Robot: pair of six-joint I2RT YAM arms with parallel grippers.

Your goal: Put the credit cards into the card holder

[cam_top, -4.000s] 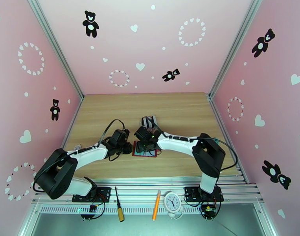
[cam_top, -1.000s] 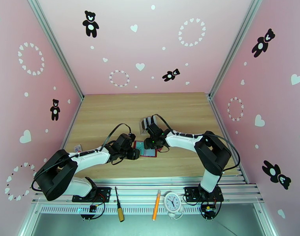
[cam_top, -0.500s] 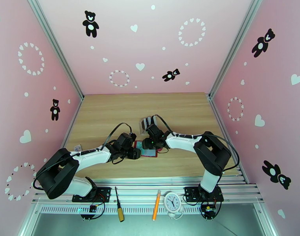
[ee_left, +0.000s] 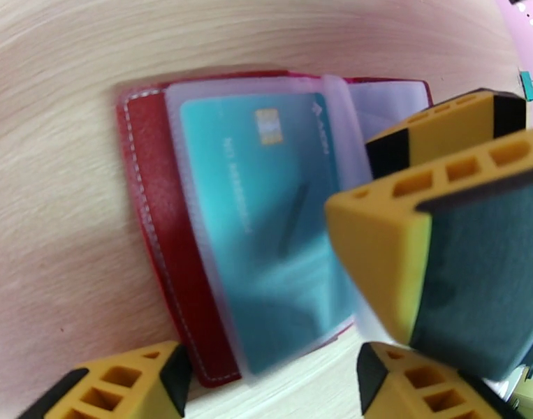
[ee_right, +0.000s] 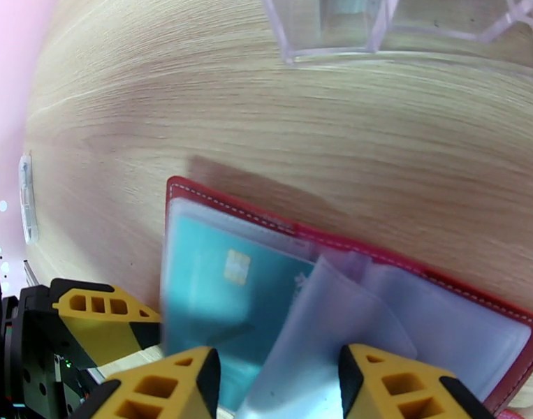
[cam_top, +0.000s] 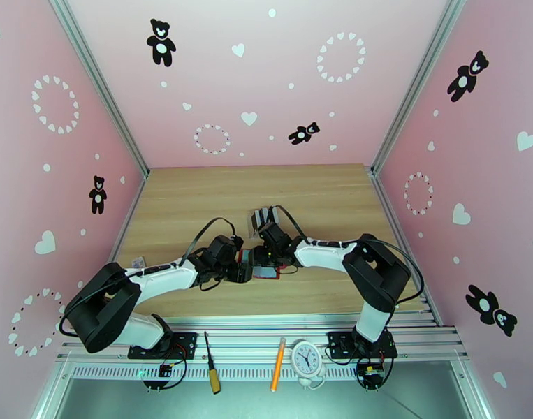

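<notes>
your card holder (ee_left: 151,204) lies open on the wooden table (cam_top: 196,197), in the middle and toward the near side, with both grippers meeting over it. its red cover is spread flat and the clear pockets face up. a teal-blue card (ee_left: 266,225) sits under the clear plastic on the holder's left half, chip side up. you can't tell from these views whether it is fully seated in the pocket.

your left gripper (ee_left: 269,364) hangs low at the near left edge of the holder. its fingers are well apart and nothing is between them. one yellow fingertip is just beside the red cover's corner.

your right gripper (ee_right: 276,371) comes in from the right over the holder's middle. its fingers also stand apart. a loose clear pocket leaf (ee_right: 322,315) rises in the gap between them and is not pinched.

the clear slotted rack (ee_right: 336,29) stands just beyond the holder on the far side. on the metal rail at the near edge lie a screwdriver (cam_top: 212,371), an orange pen (cam_top: 277,364) and a small white clock (cam_top: 307,359).
</notes>
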